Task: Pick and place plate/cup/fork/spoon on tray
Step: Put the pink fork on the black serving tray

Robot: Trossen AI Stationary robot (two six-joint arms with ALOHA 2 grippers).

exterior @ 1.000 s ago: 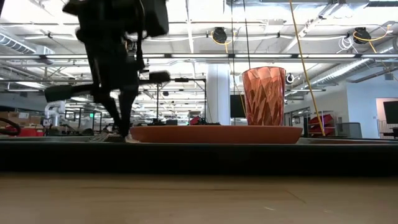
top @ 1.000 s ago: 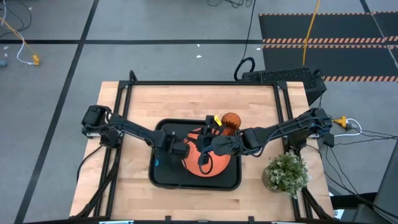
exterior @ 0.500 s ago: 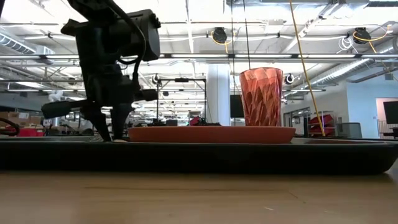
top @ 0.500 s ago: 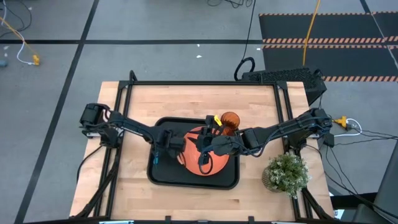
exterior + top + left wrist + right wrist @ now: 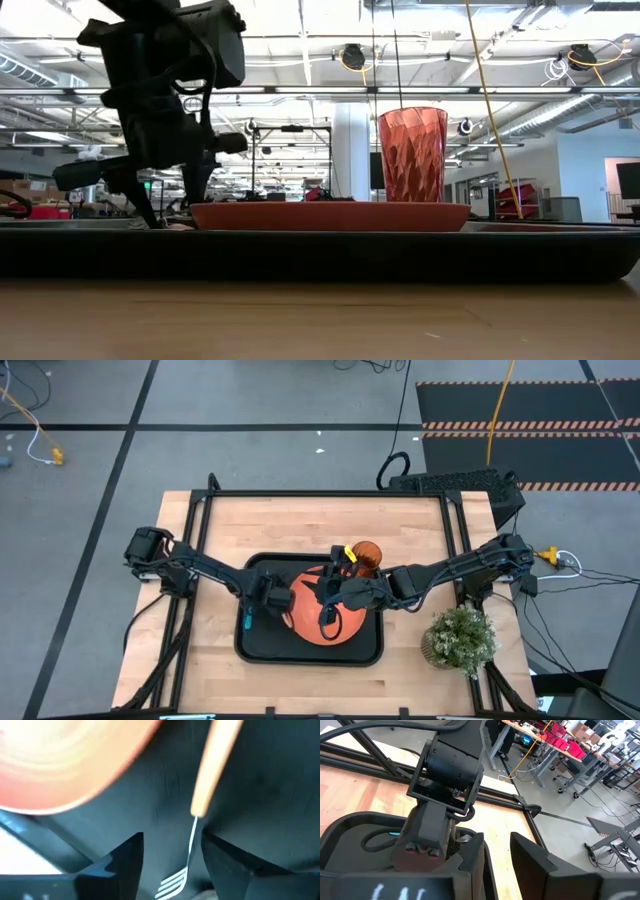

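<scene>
Showing the left gripper [image 5: 262, 596] low over the left half of the tray [image 5: 262, 651], fingers [image 5: 115, 870] spread to either side of the fork [image 5: 200, 795], which lies flat on the tray floor beside the plate [image 5: 65, 765]; the open jaws touch neither handle nor tines, so the fork appears released, not gripped. The tines lie nearest the wrist camera and the tan handle runs away from it, a lie that suits a utensil set down alongside the plate. The right gripper [image 5: 330, 615] hangs above the plate [image 5: 325, 618] near the tray's middle; its fingers [image 5: 470, 865] stand slightly apart with nothing between them, and it seems to be waiting. Contents of the tray: the plate lies flat on its floor; the cup [image 5: 412, 155] stands upright at the far right part of the tray, and the views do not settle whether it rests on the plate's edge or just behind it; a thin blue streak at the tray's left edge in the high view is probably the spoon [image 5: 246, 618]. A potted plant [image 5: 459, 637] stands on the table [image 5: 320, 520], right of the tray and apart from it. By this layout the task looks almost finished.
</scene>
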